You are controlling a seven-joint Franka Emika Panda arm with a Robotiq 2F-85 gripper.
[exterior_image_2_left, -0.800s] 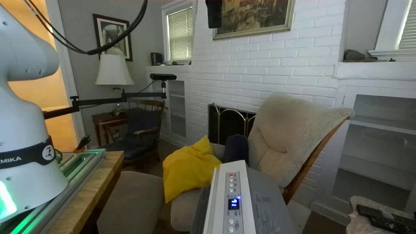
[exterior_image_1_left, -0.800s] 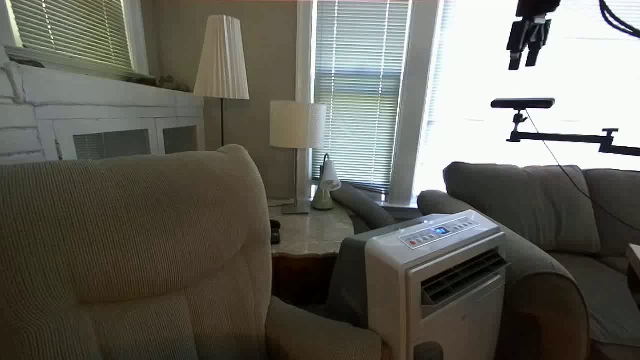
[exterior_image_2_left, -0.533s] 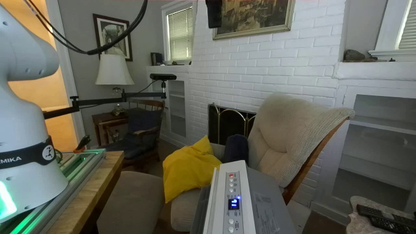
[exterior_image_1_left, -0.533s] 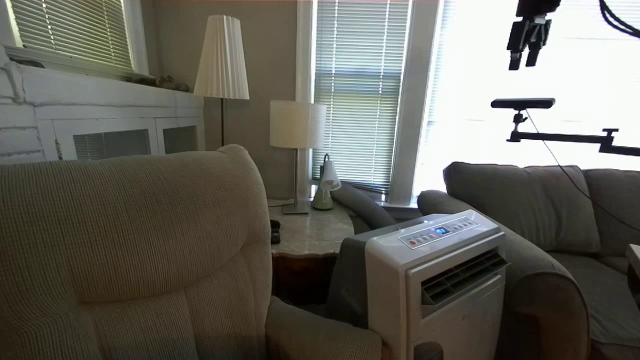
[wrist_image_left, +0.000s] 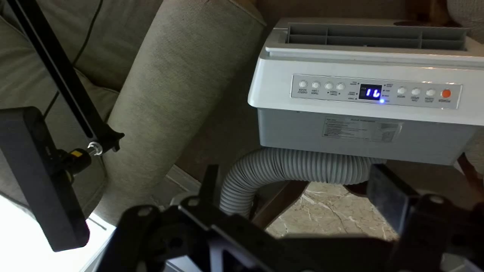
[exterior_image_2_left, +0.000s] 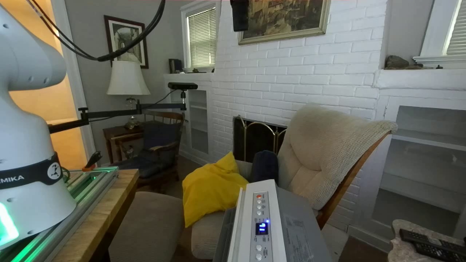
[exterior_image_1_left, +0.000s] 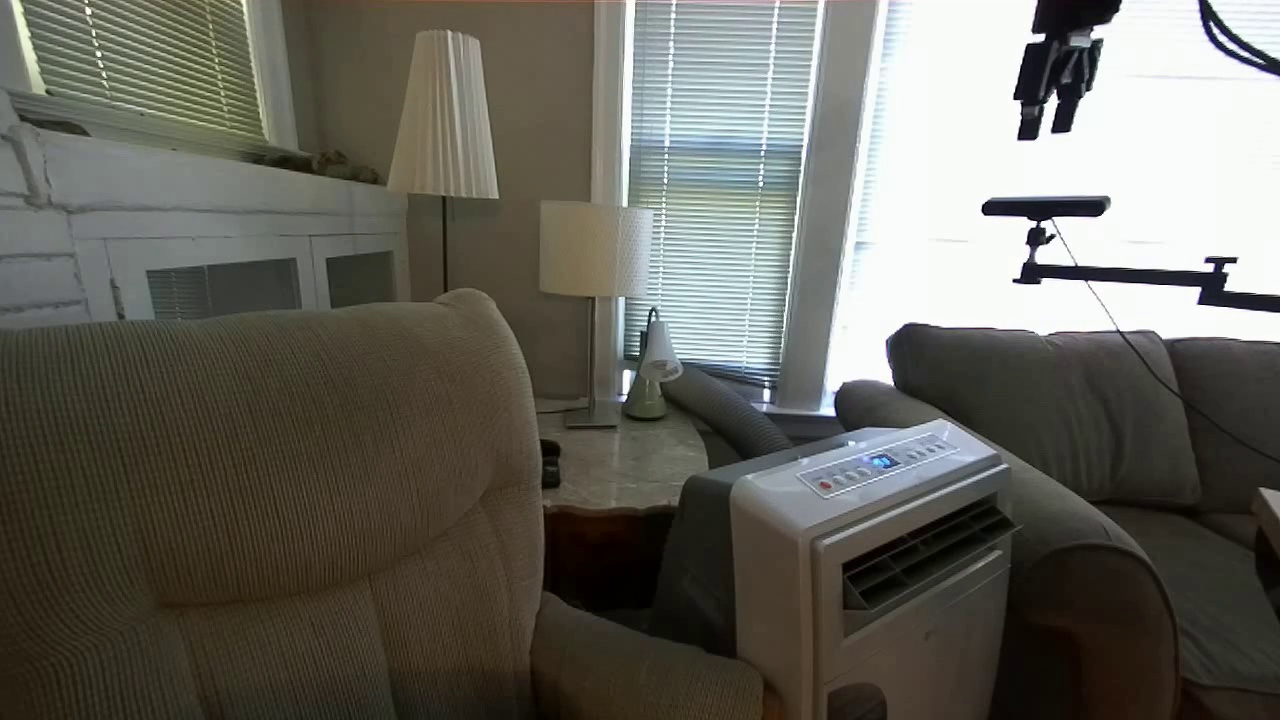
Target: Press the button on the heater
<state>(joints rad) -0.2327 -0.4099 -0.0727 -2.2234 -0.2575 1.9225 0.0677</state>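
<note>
The smooth white arm (exterior_image_2_left: 29, 109) rises from a wooden table (exterior_image_2_left: 100, 214) well apart from the heater (exterior_image_1_left: 830, 590), and its gripper (exterior_image_1_left: 1046, 125) hangs higher than the heater, fingers (exterior_image_1_left: 1029, 122) pointing down and spread with a gap between. The boxy heater, hard white casing with a slatted vent (exterior_image_1_left: 925, 555), stands between the corded-cloth armchair (exterior_image_1_left: 300, 450) and the soft grey sofa (exterior_image_1_left: 1110, 430). On its flat top, small round buttons (wrist_image_left: 416, 91), one orange, flank a lit display (wrist_image_left: 369, 92). Behind it curve a ribbed hose (wrist_image_left: 298, 166) and a side table (wrist_image_left: 329, 211) of veined stone.
</note>
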